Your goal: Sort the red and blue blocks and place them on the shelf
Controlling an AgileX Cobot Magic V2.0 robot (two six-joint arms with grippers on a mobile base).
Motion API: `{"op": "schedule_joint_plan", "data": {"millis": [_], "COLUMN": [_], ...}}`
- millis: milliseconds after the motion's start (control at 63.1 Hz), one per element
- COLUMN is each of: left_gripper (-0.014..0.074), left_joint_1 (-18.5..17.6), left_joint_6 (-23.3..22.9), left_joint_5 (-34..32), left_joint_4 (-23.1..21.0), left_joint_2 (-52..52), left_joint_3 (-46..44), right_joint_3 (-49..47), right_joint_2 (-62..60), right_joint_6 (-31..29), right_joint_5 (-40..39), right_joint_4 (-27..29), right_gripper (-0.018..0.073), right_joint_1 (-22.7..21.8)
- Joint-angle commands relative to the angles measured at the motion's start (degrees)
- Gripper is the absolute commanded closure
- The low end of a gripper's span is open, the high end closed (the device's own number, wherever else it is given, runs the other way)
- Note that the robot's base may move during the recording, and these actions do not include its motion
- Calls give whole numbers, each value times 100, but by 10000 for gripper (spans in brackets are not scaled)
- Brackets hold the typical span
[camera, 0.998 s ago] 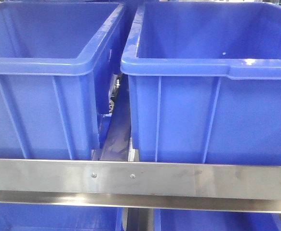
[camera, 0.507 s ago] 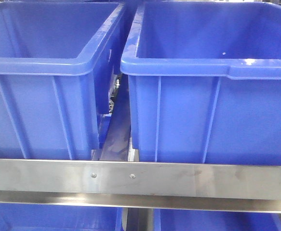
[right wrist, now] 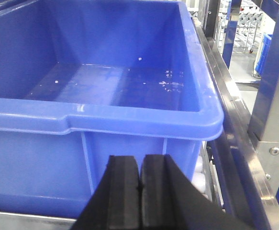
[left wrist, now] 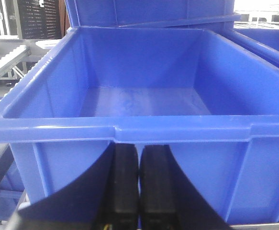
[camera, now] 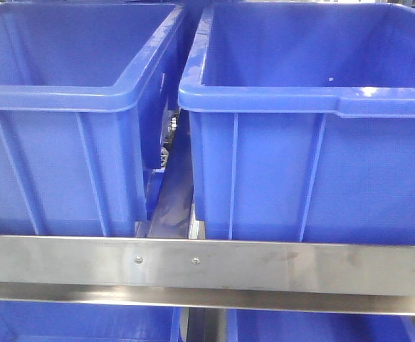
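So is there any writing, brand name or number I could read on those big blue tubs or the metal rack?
None: no readable text in any view.
Left blue bin: plain moulded plastic, no label.
Right blue bin: plain, only white specks inside.
Shelf rail: bare brushed metal with two small screws, no markings.
Left claw and right claw: plain black pads, nothing printed.

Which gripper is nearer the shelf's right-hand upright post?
Right. The right gripper faces a bin with the upright post just beside it; the left gripper view shows no post.
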Motion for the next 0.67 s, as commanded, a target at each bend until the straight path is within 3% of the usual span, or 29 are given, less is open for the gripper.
{"op": "schedule_joint_plan", "data": {"millis": [0, 649], "left_gripper": [455, 455], "left_joint_1": [-19, -19], "left_joint_6": [-22, -22], "left_joint_5": [-460, -460], "left_joint_4": [16, 16], "left_joint_2": [-132, -132], "left_joint_3": [190, 190], "right_joint_3": [-2, -2], "right_joint_2": [-101, -101], "right_joint_6": [-31, -31], "right_joint_5": [-523, -523], "right_joint_4": [-71, -71], "right_gripper": [503, 503], "right_joint_1": [-46, -46]}}
